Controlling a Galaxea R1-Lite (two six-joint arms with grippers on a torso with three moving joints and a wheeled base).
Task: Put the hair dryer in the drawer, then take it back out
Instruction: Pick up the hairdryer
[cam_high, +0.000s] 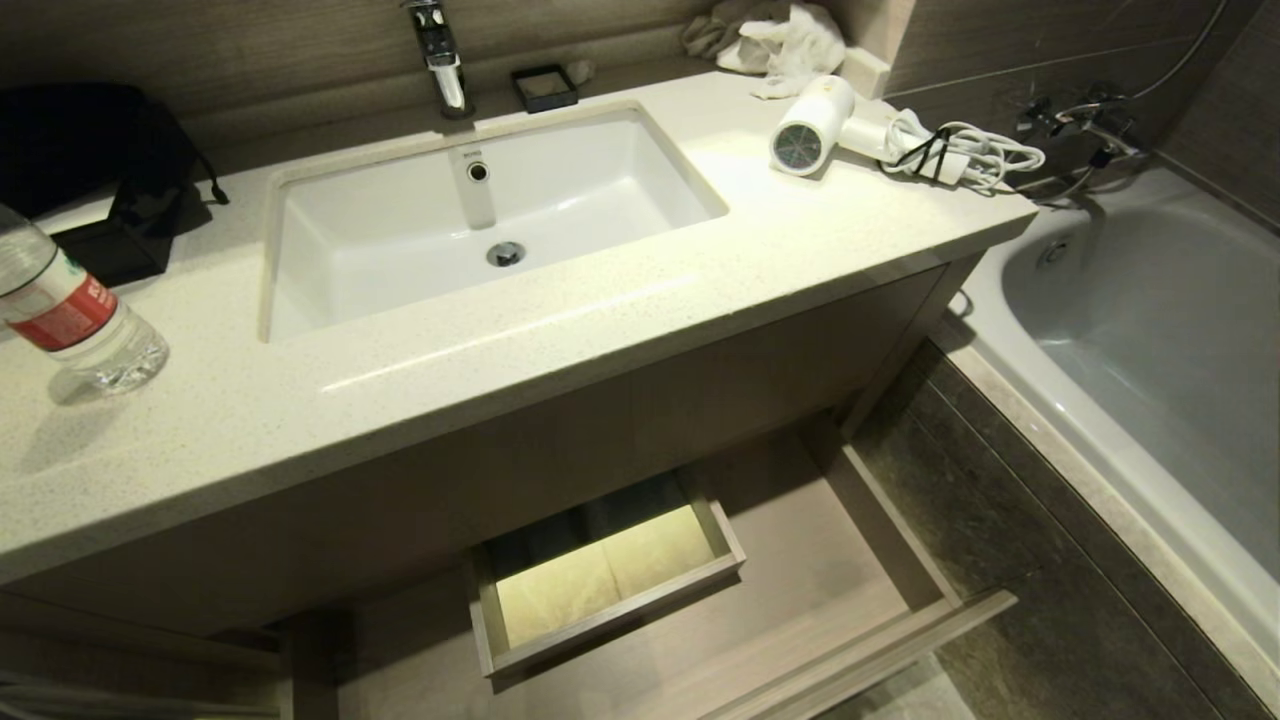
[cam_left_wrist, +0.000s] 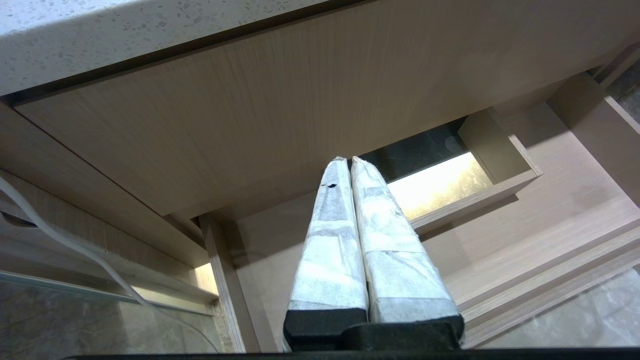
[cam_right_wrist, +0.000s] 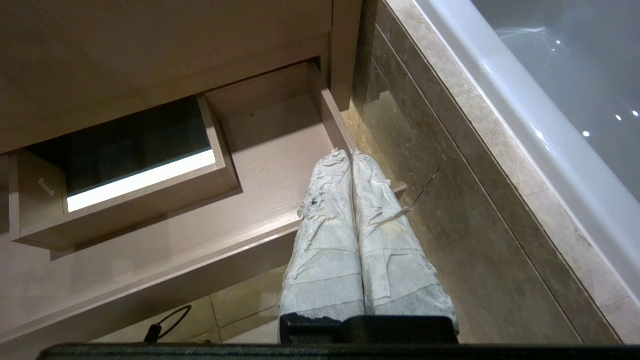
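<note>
Hair dryer (cam_high: 812, 131) lying at the countertop's (cam_high: 560, 330) far right corner; drawer (cam_high: 860, 560) standing open; both grippers (left (cam_left_wrist: 349, 161), right (cam_right_wrist: 347, 153)) hanging closed, empty.

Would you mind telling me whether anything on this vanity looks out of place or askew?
A plastic water bottle stands upright at the counter's left end. The hair dryer lies on the right end, its cord loosely bundled by the edge nearest the bathtub. The drawer stands open.
</note>
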